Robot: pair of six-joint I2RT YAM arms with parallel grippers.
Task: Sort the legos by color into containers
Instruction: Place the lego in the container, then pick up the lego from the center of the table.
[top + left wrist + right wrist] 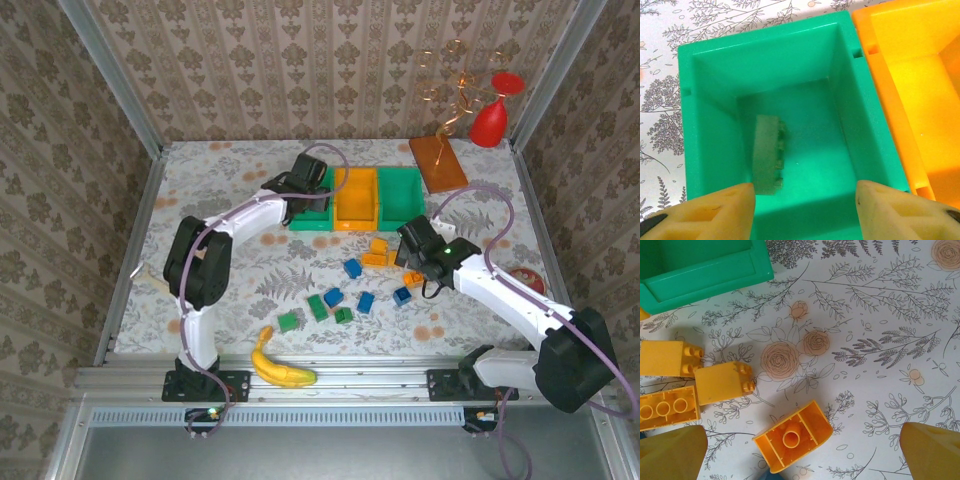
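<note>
Stretched forward over left green bin (765,35), left gripper (805,200) partly open and empty, green brick (767,155) loose inside bin below fingertips; bent low over table (865,340), right gripper (802,450) spread wide, empty, above orange bricks (722,382) near right green bin (705,282).

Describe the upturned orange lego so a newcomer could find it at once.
Start at the green plastic bin on the flowered table cover, in the right wrist view. Just beside it lies a cluster of orange studded bricks; the upturned orange brick is the one farthest from the bin. It shows its hollow underside with a single round tube, not studs.
</note>
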